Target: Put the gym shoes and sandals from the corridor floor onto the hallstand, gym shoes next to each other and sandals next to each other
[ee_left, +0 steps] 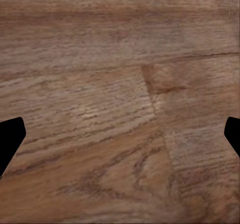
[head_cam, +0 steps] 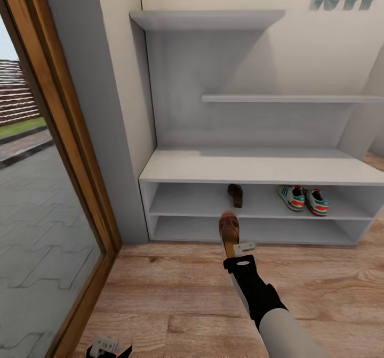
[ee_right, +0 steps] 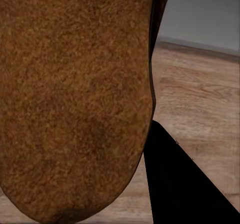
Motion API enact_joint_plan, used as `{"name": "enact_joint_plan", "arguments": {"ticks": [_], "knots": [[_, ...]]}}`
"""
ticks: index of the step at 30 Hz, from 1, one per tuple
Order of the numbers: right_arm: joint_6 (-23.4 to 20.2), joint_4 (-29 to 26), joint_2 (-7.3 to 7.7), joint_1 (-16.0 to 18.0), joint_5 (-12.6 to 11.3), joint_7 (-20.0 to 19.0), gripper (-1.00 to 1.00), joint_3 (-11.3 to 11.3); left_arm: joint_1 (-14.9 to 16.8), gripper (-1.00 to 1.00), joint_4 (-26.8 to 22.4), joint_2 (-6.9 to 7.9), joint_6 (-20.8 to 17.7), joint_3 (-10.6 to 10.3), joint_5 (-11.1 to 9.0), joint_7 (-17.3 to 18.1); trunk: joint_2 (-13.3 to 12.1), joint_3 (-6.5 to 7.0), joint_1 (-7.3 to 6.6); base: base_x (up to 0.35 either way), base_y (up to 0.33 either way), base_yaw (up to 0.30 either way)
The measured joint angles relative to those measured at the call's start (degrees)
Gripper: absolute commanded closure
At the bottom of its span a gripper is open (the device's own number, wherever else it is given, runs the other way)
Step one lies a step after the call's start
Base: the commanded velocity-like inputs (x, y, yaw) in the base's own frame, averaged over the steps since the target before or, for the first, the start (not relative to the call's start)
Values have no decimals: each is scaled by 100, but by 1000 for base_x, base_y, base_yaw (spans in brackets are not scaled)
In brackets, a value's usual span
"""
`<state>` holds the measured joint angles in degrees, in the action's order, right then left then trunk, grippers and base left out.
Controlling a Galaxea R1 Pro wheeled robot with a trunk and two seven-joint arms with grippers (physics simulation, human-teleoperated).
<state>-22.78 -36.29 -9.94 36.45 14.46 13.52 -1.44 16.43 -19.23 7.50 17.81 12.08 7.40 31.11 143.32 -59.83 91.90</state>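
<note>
On hallstand (head_cam: 256,167) tier, sandal (head_cam: 235,194), gym shoes (head_cam: 303,198) (paired), right fingers (head_cam: 233,247) clasp second sandal (head_cam: 229,228)

The left wrist view looks straight down on the corridor floor (ee_left: 120,84), a light brown wood-plank laminate with strong, dark grain. Plank seams run across the picture, and a short end joint between two planks cuts diagonally near the middle, with a slightly redder patch of wood just beside it. The grain forms long streaks in the upper planks and looping, arched figures lower down. Two black fingers (ee_left: 10,141) of the left gripper (ee_left: 120,139) poke in from opposite edges of the picture, only their tips visible. They stand wide apart, with bare floor between them and nothing held. Whether the tips touch the floor cannot be told.
</note>
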Motion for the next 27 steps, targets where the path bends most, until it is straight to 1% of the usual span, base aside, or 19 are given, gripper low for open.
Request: {"name": "enact_joint_plan", "arguments": {"ticks": [7, 16, 21, 27], "knots": [[0, -7, 0, 0, -1, 3, 100, -5, -2, -100, 3, 0, 1, 0, 0, 0, 9, -218, 18, 0, 0, 0], [-1, -7, 0, 1, 0, 3, 100, -7, 1, -100, -3, 0, 8, 1, -1, -5, 10, -300, 18, 1, 0, 0], [0, -8, 0, 0, -1, 4, 100, 0, -3, -100, 9, 0, 8, 1, -8, -6, 10, -333, 17, 72, 0, 0], [7, 18, 0, 1, 7, 8, 100, 8, -1, -100, 26, -6, 6, 0, -9, -7, 10, -340, 14, 247, 0, 0]]}}
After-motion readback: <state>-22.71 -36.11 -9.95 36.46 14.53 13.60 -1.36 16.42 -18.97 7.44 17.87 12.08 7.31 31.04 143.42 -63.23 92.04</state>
